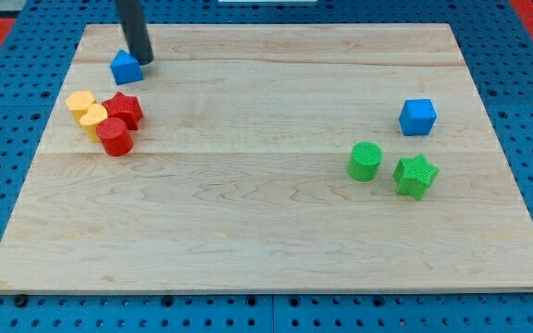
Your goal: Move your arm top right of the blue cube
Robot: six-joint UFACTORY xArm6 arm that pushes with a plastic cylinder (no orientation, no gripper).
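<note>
Standing near the top-left corner of the wooden bench, my tip is resting just to the upper right of a small blue block, almost touching it; that block's shape is hard to make out, looking more like a wedge than a cube. The blue cube is sitting well apart, far over at the view's right and slightly lower, so it is lying right and a little down from my tip. Reaching its top right is likely calling for a long sweep across open wood, ending above and beyond the cube. Two green blocks are lying below the cube, and red and yellow blocks are clustering below my tip. No gripper is fitted, only the rod, so nothing is opening or pinching.
</note>
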